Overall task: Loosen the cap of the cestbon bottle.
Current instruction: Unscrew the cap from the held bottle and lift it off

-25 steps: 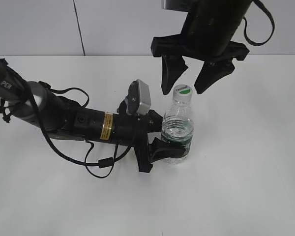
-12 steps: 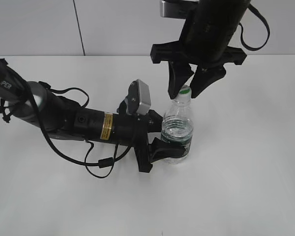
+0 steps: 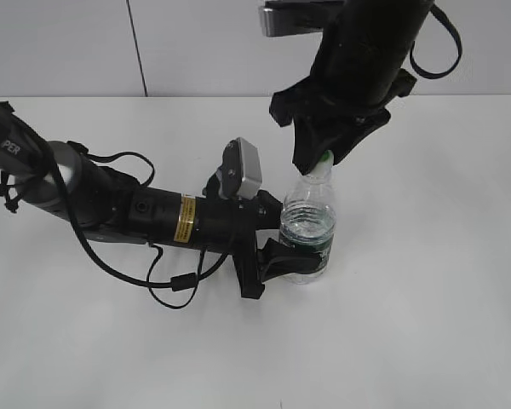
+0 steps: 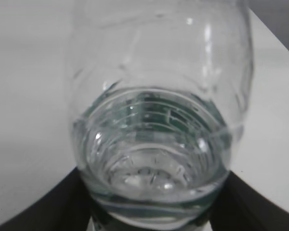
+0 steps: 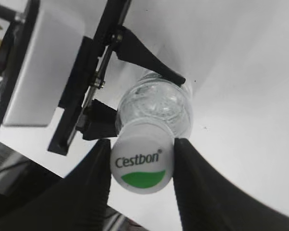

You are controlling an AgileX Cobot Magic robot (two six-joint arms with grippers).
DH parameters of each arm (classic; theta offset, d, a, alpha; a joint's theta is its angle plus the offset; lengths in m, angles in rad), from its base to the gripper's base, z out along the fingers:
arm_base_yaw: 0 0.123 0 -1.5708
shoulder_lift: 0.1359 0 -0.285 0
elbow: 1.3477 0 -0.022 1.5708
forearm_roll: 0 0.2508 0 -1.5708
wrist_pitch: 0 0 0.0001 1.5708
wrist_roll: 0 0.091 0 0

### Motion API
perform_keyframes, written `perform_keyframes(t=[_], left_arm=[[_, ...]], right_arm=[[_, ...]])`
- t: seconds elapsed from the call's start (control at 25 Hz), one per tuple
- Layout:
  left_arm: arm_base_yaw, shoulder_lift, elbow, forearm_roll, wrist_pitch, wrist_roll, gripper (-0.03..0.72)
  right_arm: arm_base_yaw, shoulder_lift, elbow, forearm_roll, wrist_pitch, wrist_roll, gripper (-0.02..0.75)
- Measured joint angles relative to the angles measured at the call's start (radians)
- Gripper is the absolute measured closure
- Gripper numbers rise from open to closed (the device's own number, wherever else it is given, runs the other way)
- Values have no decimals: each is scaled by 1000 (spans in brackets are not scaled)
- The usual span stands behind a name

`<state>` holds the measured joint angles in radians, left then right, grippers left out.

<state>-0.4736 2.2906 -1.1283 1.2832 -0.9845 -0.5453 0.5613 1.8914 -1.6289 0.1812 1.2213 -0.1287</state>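
My right pincer pinches the small, slick cap at its sides; my left clamps the light, squashy bottle low.

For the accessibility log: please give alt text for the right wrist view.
Seen from above, the right gripper closes its two black fingers on the white Cestbon cap of a clear water bottle. Below, the left gripper clasps the bottle's body, on a white table.
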Motion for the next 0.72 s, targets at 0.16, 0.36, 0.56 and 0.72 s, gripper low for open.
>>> perform_keyframes(t=[0.16,0.36,0.56,0.72], left_arm=[[0,0,0,-1,0,0,276],[0,0,0,-1,1,0,276],[0,0,0,-1,1,0,276],[0,0,0,-1,1,0,276]], right_arm=[[0,-1,0,-1,0,-392,436],[0,-1,0,-5,0,-939,436],[0,-1,-1,-5,0,-1317,436],[0,-3,-1,-5,0,-1517,436]])
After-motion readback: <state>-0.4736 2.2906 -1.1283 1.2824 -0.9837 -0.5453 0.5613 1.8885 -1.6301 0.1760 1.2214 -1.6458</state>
